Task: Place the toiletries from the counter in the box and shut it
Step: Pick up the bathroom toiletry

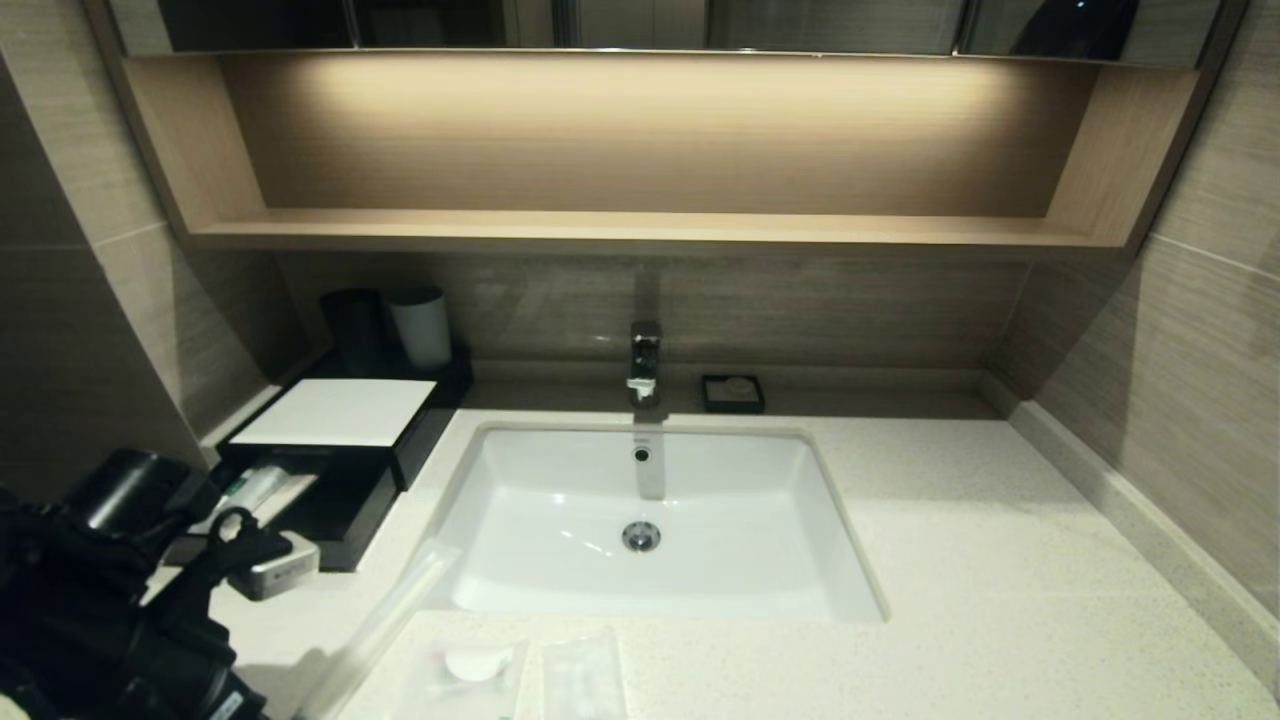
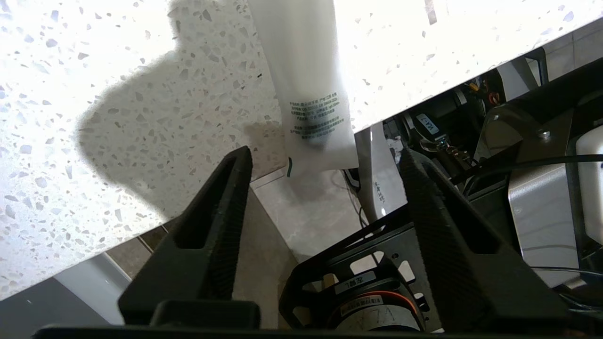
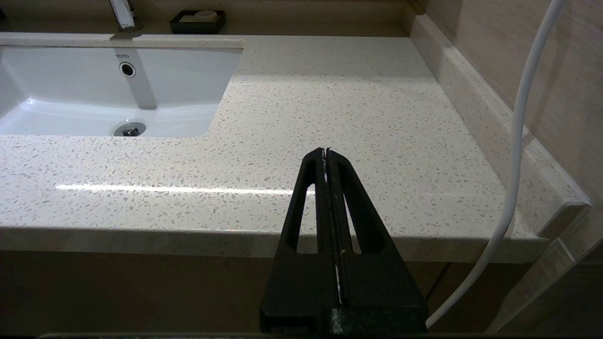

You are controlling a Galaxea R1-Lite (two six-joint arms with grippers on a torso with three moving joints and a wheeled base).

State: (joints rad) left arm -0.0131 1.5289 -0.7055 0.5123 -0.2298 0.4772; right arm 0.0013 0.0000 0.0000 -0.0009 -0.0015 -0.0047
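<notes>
The long thin packet [image 1: 385,620] lies slanted on the counter [image 1: 1000,560] from the sink's front left corner to the front edge. Its printed end [image 2: 313,117] overhangs that edge. My left gripper [image 2: 325,160] is open and empty, just off the front edge, with the packet's end a little beyond its fingertips. The squarish packet with a white disc [image 1: 470,665] and the small rectangular packet [image 1: 582,680] lie at the front edge. The black box [image 1: 340,412] stands at the left with its drawer [image 1: 330,505] pulled out. My right gripper [image 3: 326,150] is shut and empty, before the counter's front right.
The white sink [image 1: 650,520] with its tap [image 1: 645,360] fills the middle. A small black dish [image 1: 733,393] sits behind it. Two cups [image 1: 420,328] stand behind the box. The drawer holds a white and green item [image 1: 255,487]. My left arm [image 1: 100,600] covers the front left corner.
</notes>
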